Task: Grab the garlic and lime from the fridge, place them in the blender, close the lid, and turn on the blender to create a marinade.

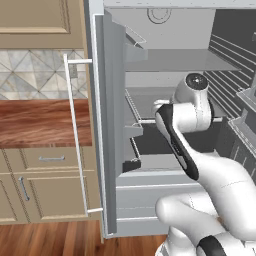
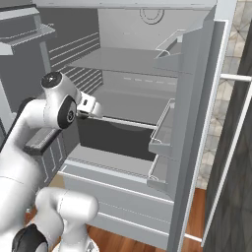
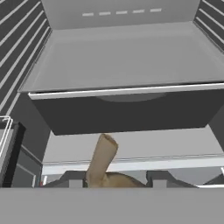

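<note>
Tan garlic [image 3: 103, 164], stem up, sits pinched between the gripper [image 3: 117, 178] fingers, just in front of the open grey fridge [image 2: 142, 103] and its dark lower drawer [image 3: 127, 111].

I see one tall grey steel fridge [image 1: 107, 150] with its doors open. It has two long thin pale bar handles [image 1: 75, 135]. One tan, stalk-topped garlic bulb [image 3: 103, 164] sits between two small dark fingers [image 3: 159, 178]. There is one brown wooden counter [image 1: 42, 122].
</note>
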Robot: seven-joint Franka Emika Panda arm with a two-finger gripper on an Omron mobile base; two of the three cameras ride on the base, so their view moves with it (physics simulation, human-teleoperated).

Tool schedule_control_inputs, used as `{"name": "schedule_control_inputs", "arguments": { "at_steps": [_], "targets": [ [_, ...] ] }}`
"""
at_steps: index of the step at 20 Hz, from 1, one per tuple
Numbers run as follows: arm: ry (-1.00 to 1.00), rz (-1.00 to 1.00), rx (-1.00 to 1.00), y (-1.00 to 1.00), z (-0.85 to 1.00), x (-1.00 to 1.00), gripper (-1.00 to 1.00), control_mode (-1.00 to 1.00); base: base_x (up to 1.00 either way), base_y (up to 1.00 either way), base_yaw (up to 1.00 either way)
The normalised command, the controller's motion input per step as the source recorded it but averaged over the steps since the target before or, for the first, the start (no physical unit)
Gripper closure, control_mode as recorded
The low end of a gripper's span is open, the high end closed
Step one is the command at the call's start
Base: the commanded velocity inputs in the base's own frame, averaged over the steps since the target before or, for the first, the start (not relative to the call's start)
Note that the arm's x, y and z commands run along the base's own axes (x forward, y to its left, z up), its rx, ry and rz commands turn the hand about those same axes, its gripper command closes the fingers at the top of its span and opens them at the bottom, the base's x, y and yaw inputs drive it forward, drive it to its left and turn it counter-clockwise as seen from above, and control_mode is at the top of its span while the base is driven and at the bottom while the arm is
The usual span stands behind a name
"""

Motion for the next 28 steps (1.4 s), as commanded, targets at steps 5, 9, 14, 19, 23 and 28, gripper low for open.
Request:
{"name": "schedule_control_inputs", "arguments": {
  "at_steps": [5,9,14,19,23,28],
  "targets": [
    [0.00,0.02,0.00,-0.52,0.19,-1.00,1.00,-1.00,0.00,0.00,0.00],
    [0.00,0.00,0.00,-0.15,0.00,-0.81,1.00,-1.00,0.00,0.00,0.00],
    [0.00,0.00,0.00,0.00,0.00,-0.02,1.00,-1.00,0.00,0.00,0.00],
    [0.00,0.00,0.00,0.00,0.00,-0.08,1.00,1.00,-0.77,0.00,0.00],
    [0.00,0.00,0.00,0.00,0.00,0.00,1.00,1.00,-1.00,0.00,0.11],
    [0.00,0.00,0.00,0.00,0.00,0.00,1.00,1.00,-1.00,0.04,0.65]
  ]
}}
